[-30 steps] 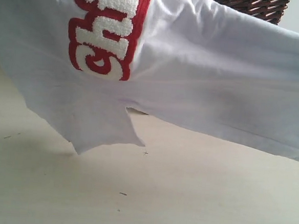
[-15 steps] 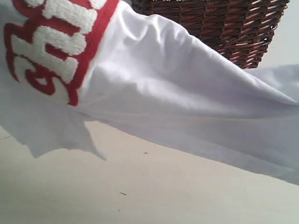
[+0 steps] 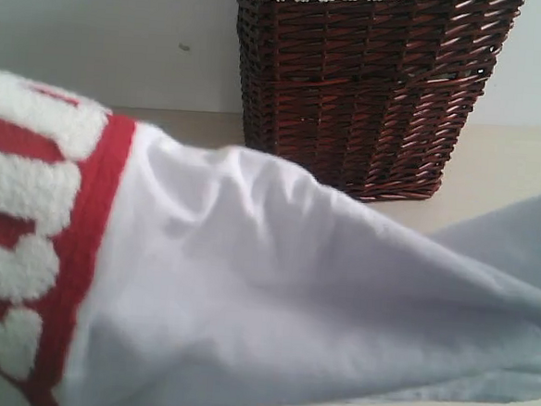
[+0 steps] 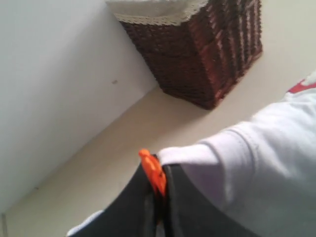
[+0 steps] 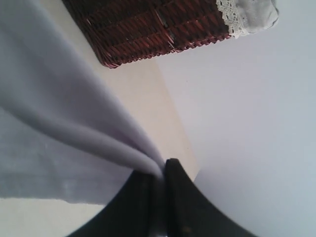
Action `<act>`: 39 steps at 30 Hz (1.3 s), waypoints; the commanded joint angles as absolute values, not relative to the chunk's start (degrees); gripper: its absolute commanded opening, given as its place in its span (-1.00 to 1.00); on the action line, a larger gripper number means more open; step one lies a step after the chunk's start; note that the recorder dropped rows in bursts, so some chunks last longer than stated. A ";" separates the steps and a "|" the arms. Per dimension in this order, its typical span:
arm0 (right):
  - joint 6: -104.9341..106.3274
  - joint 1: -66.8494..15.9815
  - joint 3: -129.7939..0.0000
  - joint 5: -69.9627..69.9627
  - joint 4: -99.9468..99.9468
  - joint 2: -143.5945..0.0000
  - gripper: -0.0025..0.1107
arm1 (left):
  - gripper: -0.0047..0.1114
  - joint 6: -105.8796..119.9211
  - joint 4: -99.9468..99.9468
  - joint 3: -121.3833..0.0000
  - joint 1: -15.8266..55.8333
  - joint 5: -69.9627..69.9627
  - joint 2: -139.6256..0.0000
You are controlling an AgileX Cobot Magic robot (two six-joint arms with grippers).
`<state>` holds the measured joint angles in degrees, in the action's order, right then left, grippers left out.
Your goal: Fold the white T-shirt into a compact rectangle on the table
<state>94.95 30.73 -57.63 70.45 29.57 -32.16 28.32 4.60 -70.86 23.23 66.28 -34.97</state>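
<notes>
Across the foreground the white T-shirt point(image 3: 264, 295) stretches, apparently lifted off the desk point(image 3: 505, 173), one edge clenched in the left gripper point(image 4: 158, 197) beside its orange tag point(image 4: 152, 170), another in the right gripper point(image 5: 159, 180); bare desk reaches the wicker basket point(image 3: 371, 89) behind.

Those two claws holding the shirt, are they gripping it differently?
The left end effector pinches the T-shirt where an orange tag pokes out between its fingers; the right end effector pinches only plain white cloth. By the left one the cloth bunches thickly; by the right one it narrows to a thin fold. Both are shut on the same T-shirt.
</notes>
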 commanded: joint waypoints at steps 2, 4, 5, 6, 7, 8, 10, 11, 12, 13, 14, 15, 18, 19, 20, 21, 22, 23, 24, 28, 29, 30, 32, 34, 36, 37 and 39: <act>89.51 30.96 -57.11 69.96 29.66 -31.81 -0.96 | -0.92 26.35 11.95 -62.47 23.12 68.52 -33.93; 89.24 30.96 -56.08 69.96 29.66 -31.81 -0.96 | -0.92 26.35 12.40 -58.27 23.12 67.33 -33.93; 89.24 30.96 -55.36 69.96 29.66 -31.81 -0.96 | -0.92 26.35 12.40 -56.63 23.12 66.42 -33.93; 89.24 30.96 -54.78 69.96 29.57 -31.81 -0.96 | -0.92 26.49 12.29 -55.14 23.12 65.12 -33.93; 89.24 30.96 -54.12 69.96 29.13 -31.81 -0.96 | -0.92 26.60 12.28 -53.31 23.12 64.07 -33.93; 89.24 30.96 -53.59 69.96 28.23 -31.57 -0.96 | -0.92 26.60 12.28 -52.22 23.12 63.40 -33.93; 89.24 30.96 -53.06 69.96 25.94 -31.09 -0.96 | -0.92 26.48 12.63 -51.33 23.12 63.11 -33.93; 89.24 30.96 -52.93 69.96 24.11 -30.72 -0.96 | -0.92 26.10 12.63 -51.24 23.12 63.38 -33.93; 89.24 30.96 -52.93 69.96 22.29 -30.43 -0.96 | -0.92 25.53 12.63 -51.24 23.12 63.49 -33.81; 89.24 30.96 -52.93 69.96 21.08 -30.11 -0.96 | -0.92 25.42 12.63 -51.24 23.12 63.49 -33.69; 89.24 30.96 -52.93 69.96 19.79 -29.86 -0.96 | -0.92 25.42 12.63 -51.24 23.12 63.49 -33.41; 89.24 30.96 -52.93 69.96 19.02 -29.74 -0.96 | -0.92 25.42 12.63 -51.24 23.12 63.19 -33.31; 89.24 30.96 -52.93 69.96 19.58 -29.52 -0.96 | -0.92 25.54 11.31 -51.24 23.12 60.90 -33.42; 89.24 30.96 -52.93 69.96 20.36 -29.52 -0.96 | -0.92 26.08 10.44 -51.24 23.12 59.66 -33.42; 89.24 30.96 -52.93 69.96 21.08 -29.52 -0.96 | -0.92 26.77 10.07 -51.24 23.12 58.82 -33.42; 89.24 30.96 -52.93 69.96 21.89 -29.37 -0.96 | -0.92 26.93 9.73 -51.45 23.12 58.39 -33.19; 89.24 30.96 -52.93 69.96 22.16 -29.18 -0.96 | -0.92 26.67 9.73 -51.87 23.12 58.39 -33.03; 89.24 30.96 -52.93 69.96 22.55 -28.84 -0.96 | -0.92 26.65 10.16 -52.26 23.12 58.73 -32.72; 89.24 30.96 -52.93 69.96 22.56 -28.45 -0.96 | -0.92 26.65 10.76 -52.93 23.12 59.46 -32.18; 89.35 30.96 -52.93 69.96 22.33 -26.24 -0.96 | -0.92 26.65 11.43 -55.82 23.12 62.01 -28.93; 89.48 30.96 -52.93 69.96 22.33 -25.38 -0.96 | -0.92 26.65 11.43 -56.57 23.12 62.85 -27.89; 89.48 30.96 -52.93 69.96 22.33 -24.83 -0.96 | -0.92 26.65 11.76 -57.27 23.12 63.50 -27.03; 89.48 30.96 -52.93 69.96 22.47 -23.76 -0.96 | -0.92 26.65 13.46 -58.31 23.12 64.99 -24.87; 89.62 30.96 -52.93 69.96 22.47 -22.96 -0.96 | -0.92 27.74 15.69 -59.06 23.12 66.71 -23.09; 89.71 30.96 -52.93 69.96 22.57 -22.77 -0.96 | -0.92 30.41 19.71 -59.36 22.38 68.89 -21.87; 89.71 30.96 -52.93 69.96 22.57 -22.77 -0.96 | -0.92 31.60 22.05 -59.46 21.89 69.96 -21.34; 89.71 30.96 -52.93 69.96 22.57 -22.77 -0.96 | -0.92 33.86 27.13 -59.46 21.29 69.96 -20.50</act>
<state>89.44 30.73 -52.94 70.66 22.04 -22.96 30.75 20.04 -58.93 22.13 69.43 -21.73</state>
